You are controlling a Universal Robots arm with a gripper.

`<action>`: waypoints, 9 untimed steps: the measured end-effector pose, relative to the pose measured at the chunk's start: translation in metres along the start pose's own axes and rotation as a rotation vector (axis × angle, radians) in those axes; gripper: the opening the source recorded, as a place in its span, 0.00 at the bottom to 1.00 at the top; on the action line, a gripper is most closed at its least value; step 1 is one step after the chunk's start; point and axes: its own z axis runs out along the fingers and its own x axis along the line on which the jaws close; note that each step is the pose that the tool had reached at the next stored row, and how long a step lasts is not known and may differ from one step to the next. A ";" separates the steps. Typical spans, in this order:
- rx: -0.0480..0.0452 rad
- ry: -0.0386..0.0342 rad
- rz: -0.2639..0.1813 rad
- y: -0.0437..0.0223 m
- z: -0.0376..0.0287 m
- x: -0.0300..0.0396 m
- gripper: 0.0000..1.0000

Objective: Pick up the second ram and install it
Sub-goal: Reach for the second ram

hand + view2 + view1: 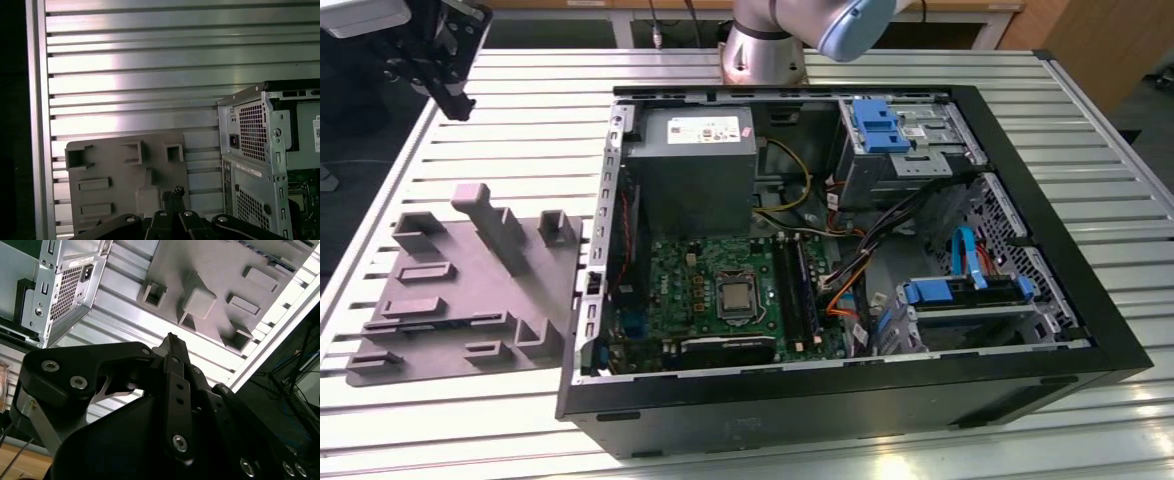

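Bare table slats [534, 125] around gripper [458, 108], upright grey blocks [487, 212] nearby, cables [851, 272] crowding case [854, 395]

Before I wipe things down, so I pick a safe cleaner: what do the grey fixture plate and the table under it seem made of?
Grey fixture plate: probably plastic with a matte finish; it is a uniform dull grey with no glints. Table: likely bare aluminium with a satin finish; its silvery ribbed slats show bright, streaked reflections.

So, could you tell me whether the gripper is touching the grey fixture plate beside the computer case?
Apart. In the exterior view the gripper hangs off beyond the grey fixture plate, with bare table slats showing between them.
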 end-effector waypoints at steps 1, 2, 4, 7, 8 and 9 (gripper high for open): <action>0.0001 0.0000 0.000 -0.0001 0.0000 0.0006 0.11; 0.0000 -0.0001 0.000 -0.0002 0.0001 0.0011 0.11; 0.0000 0.0000 0.000 -0.0004 0.0001 0.0023 0.11; 0.0001 0.0001 0.000 -0.0007 0.0000 0.0036 0.11; 0.0000 0.0000 0.000 -0.0008 0.0001 0.0039 0.11; -0.0001 -0.0001 0.000 -0.0008 0.0002 0.0042 0.11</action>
